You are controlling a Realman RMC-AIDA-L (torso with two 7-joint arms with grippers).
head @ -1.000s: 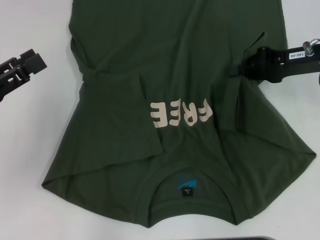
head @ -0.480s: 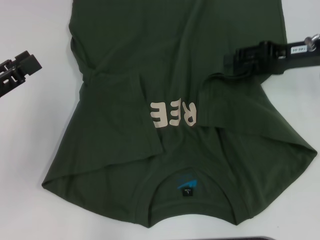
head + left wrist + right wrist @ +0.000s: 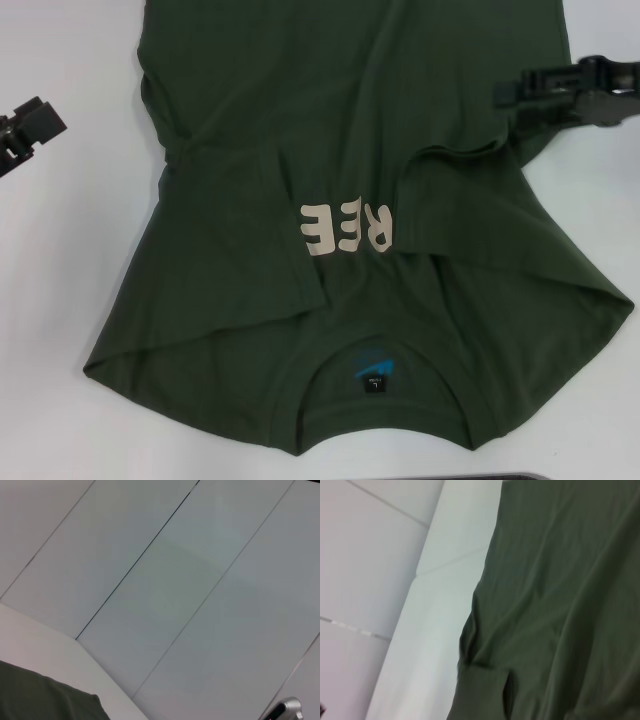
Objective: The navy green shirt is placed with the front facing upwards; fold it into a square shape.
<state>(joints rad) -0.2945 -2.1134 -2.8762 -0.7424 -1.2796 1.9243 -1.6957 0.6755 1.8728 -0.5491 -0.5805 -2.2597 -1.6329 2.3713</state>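
Dark olive-green cotton T-shirt (image 3: 350, 200), cream lettering: lying across frame centre on white worktop (image 3: 70, 300), both sleeves folded inward. Right gripper (image 3: 515, 90), upper right, hanging empty, apparently parted; left gripper (image 3: 25, 130), left edge, state unclear. Advice: flatten folds before hem fold.

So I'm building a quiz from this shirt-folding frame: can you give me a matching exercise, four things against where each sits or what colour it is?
Things:
1. navy green shirt
2. cream letters
3. left gripper
4. neck label

Descriptions:
a. blue and black, inside the collar
b. off the cloth, over bare table on the robot's left
c. only "REE" showing, a fold covering the rest
d. spread on the white table, both sleeves folded inward

Pairs: 1-d, 2-c, 3-b, 4-a
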